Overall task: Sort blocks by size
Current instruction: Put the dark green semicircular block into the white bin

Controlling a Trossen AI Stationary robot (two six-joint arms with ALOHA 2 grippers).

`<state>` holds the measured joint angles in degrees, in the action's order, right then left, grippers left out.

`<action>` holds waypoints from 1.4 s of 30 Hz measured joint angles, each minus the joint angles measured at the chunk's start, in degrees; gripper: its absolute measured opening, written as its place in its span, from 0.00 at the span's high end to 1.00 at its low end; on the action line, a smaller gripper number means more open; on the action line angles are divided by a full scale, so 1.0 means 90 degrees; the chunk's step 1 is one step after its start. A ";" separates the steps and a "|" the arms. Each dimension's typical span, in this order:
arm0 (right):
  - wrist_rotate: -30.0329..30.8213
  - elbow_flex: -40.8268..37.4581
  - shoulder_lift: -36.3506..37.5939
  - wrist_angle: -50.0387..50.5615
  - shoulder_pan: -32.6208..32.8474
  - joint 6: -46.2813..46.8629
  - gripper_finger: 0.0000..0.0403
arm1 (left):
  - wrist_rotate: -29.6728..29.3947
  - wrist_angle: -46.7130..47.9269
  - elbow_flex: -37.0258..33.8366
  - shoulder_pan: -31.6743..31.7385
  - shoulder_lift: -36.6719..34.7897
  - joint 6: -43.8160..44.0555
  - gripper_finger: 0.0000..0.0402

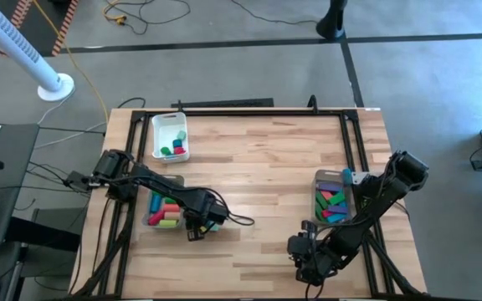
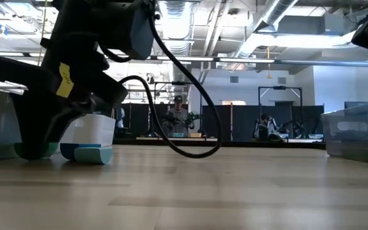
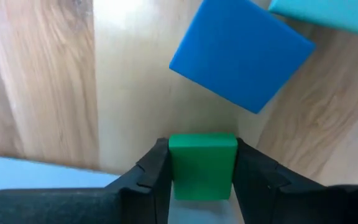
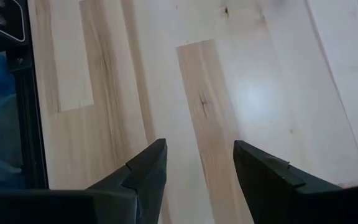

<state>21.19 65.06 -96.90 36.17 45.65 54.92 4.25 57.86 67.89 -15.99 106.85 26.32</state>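
My left gripper (image 1: 197, 227) stands near the table's front left, pointing down and shut on a small green block (image 3: 202, 167). Just beyond that block a blue block (image 3: 241, 53) and a teal block (image 3: 328, 11) lie flat on the wood. In the low view the green block (image 2: 36, 151) shows under the dark gripper, with a teal block (image 2: 88, 153) beside it. My right gripper (image 4: 197, 165) is open over bare wood at the front right (image 1: 312, 259), with nothing between its fingers. My left gripper pinches the green block between its two fingers, one finger on each of two opposite sides (image 3: 174, 168). The fingers come from above, pointing down. The block's top face shows level between them; in the low view its underside (image 2: 36, 154) is down at the tabletop.
A clear bin (image 1: 164, 211) with several coloured blocks stands just to the left of my left gripper. A white tray (image 1: 170, 136) with a few blocks is at the far left, and another clear bin (image 1: 333, 201) of blocks at the right. The table's middle is bare wood.
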 joint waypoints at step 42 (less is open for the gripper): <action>0.0848 0.0000 0.0000 0.0171 0.0195 0.1203 0.47 | -0.1994 0.2246 0.2408 0.7119 -0.1650 -0.3020 0.65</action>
<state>28.82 65.06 -96.90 37.71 47.40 65.74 -13.69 78.07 89.56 48.08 92.00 -0.86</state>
